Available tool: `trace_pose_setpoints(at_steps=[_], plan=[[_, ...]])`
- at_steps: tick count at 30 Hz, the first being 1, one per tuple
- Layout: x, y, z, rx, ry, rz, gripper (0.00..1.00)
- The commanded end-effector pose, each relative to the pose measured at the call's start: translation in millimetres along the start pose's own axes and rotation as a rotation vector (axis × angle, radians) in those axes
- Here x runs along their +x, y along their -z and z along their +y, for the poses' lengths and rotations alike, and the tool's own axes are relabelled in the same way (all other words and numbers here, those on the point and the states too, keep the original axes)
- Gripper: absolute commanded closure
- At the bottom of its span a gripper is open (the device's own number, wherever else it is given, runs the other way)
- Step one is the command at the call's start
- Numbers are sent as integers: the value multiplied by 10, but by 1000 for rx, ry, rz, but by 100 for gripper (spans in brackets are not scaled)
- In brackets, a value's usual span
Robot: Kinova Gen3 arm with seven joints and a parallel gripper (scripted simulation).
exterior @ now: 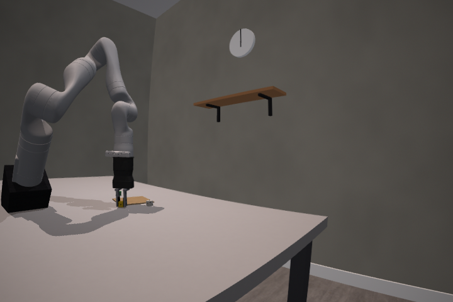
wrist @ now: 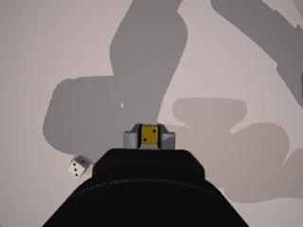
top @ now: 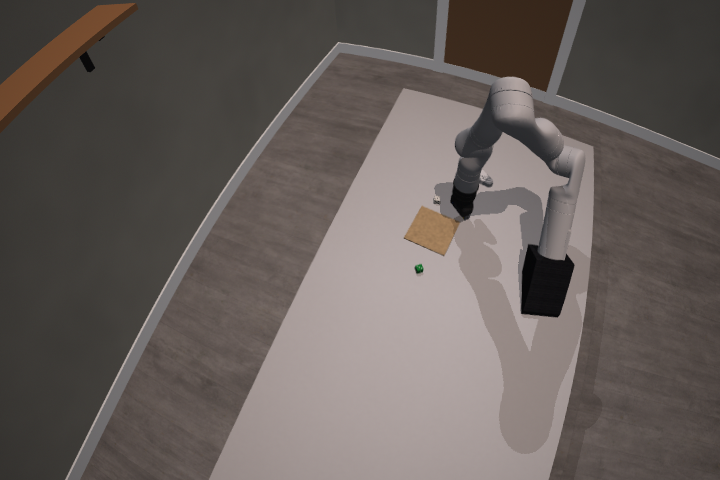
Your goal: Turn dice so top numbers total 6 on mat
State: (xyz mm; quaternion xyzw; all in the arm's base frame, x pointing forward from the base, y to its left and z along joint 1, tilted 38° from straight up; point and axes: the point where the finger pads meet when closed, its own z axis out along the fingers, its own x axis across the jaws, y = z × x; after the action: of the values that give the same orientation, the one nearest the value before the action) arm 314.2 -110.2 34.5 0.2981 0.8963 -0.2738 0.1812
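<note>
My gripper [top: 461,219] [exterior: 121,204] [wrist: 149,132] points down at the table, just off the mat's edge. It is shut on the yellow die [exterior: 121,204] [wrist: 150,134]; the upper face shows two pips in the wrist view. The die is at or very near table height. The white die [top: 436,199] [exterior: 149,203] [wrist: 77,167] lies on the table beside the mat, its bright face showing three pips. The green die [top: 418,268] lies on the table off the mat's opposite side; its top number is too small to read. The tan square mat [top: 430,230] [exterior: 137,200] looks flat.
The robot's black base [top: 546,281] [exterior: 26,194] stands near one long edge of the pale table [top: 338,362] [exterior: 145,249]. Arm shadows cross the table around the gripper. A brown wall shelf [top: 43,65] [exterior: 239,95] is well away from the arm.
</note>
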Motion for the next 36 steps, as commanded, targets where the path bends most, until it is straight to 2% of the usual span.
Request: trace_pose_setpoints(at_steps=[1,7,19,21,29,36], plan=[[-3,45,21,-5,3,-3,60],[-3,130,21,-5,3,-3,60],[-2,549,19,-5,3,-3,60],[-2,549,19,-5,3,-3,60],[-1,825,17,-5,3,-3,60],[-1,948,17,-5,3,-3,60]])
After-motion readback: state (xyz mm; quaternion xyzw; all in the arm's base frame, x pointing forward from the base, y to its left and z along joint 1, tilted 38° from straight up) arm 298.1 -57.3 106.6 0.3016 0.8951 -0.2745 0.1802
